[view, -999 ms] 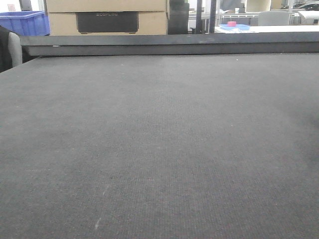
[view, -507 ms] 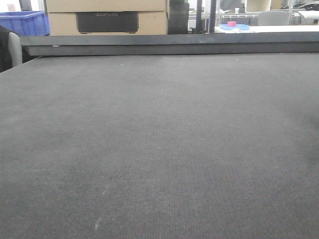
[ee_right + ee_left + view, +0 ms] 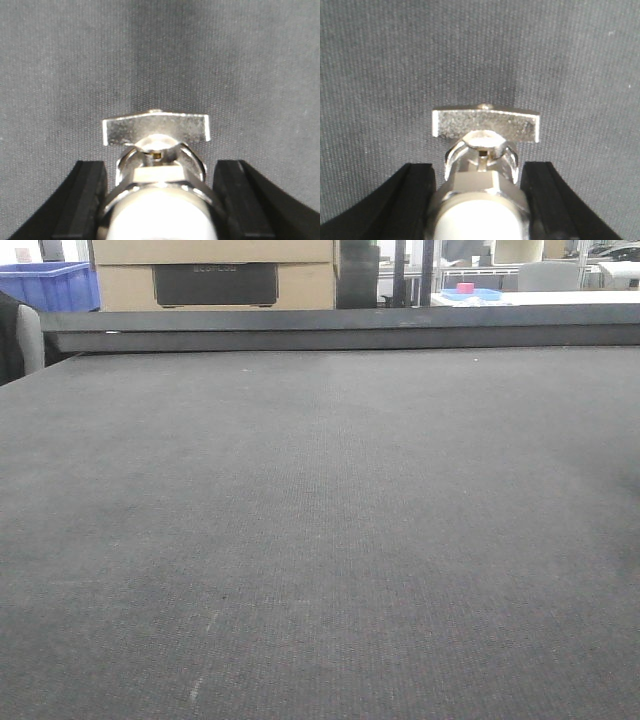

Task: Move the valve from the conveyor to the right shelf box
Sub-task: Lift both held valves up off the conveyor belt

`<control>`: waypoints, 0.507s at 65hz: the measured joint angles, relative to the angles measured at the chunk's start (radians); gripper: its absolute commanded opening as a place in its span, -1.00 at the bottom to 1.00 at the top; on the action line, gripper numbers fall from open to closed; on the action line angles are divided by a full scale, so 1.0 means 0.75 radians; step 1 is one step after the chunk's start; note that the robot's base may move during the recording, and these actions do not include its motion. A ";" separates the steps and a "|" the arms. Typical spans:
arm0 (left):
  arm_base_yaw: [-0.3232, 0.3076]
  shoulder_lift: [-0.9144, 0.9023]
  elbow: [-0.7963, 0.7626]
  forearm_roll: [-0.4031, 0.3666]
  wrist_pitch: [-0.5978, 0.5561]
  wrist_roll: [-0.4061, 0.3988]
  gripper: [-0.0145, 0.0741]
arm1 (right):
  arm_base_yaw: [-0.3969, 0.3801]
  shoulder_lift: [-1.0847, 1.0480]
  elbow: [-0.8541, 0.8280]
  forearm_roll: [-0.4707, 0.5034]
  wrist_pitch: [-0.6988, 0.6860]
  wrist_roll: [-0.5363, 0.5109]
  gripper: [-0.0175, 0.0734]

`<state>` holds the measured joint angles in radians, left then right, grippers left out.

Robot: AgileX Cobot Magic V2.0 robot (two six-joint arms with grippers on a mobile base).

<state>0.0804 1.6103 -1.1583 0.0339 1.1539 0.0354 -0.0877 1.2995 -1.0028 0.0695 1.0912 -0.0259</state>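
The conveyor [image 3: 320, 540] is a wide dark grey woven belt that fills the front view; no valve or gripper shows there. In the left wrist view my left gripper [image 3: 480, 167] is shut on a shiny metal valve [image 3: 485, 130], whose flat T-handle points away from the camera over the belt [image 3: 395, 60]. In the right wrist view my right gripper [image 3: 160, 165] is shut on a second, similar metal valve [image 3: 156, 129] over the belt [image 3: 250, 60]. The black fingers [image 3: 417, 195] [image 3: 87, 200] sit against each valve body's sides. The right shelf box is out of view.
A black raised rim [image 3: 340, 328] runs along the belt's far edge. Behind it stand a cardboard box [image 3: 210, 265], a blue crate [image 3: 45, 285] at the far left, and a pink item on a blue tray [image 3: 466, 288] at the far right.
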 measured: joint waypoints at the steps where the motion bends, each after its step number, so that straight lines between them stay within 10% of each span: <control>1: 0.000 -0.007 0.000 -0.005 -0.003 0.007 -0.92 | 0.000 -0.006 0.000 0.000 -0.003 0.000 -0.97; 33: 0.000 -0.676 0.385 -0.172 -0.622 0.123 -0.92 | 0.000 -0.362 0.186 0.002 -0.297 -0.060 -0.97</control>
<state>0.0804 1.1036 -0.8693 -0.0949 0.6875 0.1277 -0.0877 1.0276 -0.8630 0.0713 0.8687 -0.0712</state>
